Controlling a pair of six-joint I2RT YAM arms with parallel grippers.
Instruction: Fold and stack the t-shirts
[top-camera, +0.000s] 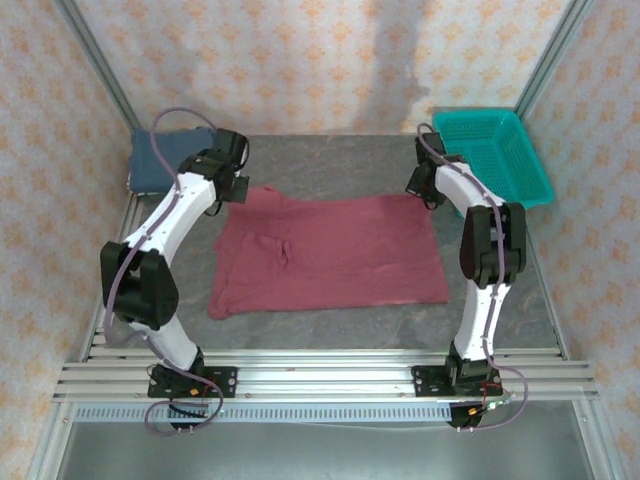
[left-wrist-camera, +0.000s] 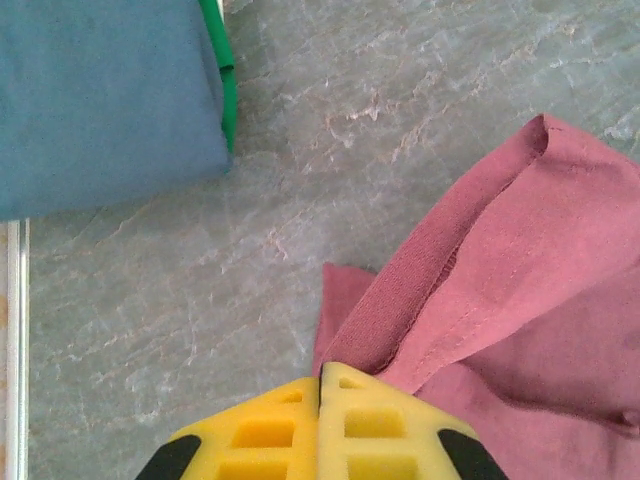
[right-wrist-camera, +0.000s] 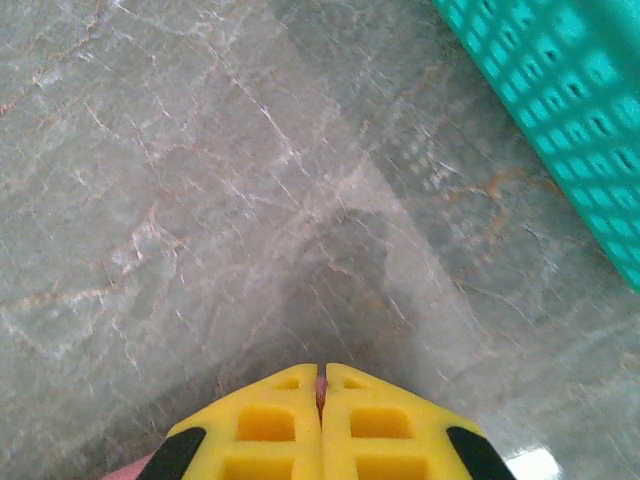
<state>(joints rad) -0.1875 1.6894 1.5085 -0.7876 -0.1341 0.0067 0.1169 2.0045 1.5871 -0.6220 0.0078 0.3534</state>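
**Layout of the desk, seen from above.** The arm bases stand along the near edge of the desk (top-camera: 330, 165). The spread t-shirt (top-camera: 330, 250) lies flat at the centre, its long side running left to right. The folded t-shirt (top-camera: 160, 165) sits in the far left corner, behind and left of the spread t-shirt and apart from it. The basket (top-camera: 535, 165) stands in the far right corner, behind and right of the spread t-shirt, also apart. The left end effector (left-wrist-camera: 320, 385) is at the spread t-shirt's far left corner, with cloth running in between its closed tips. The right end effector (right-wrist-camera: 321, 375) is at the far right corner, between shirt and basket, with a sliver of cloth between its closed tips.
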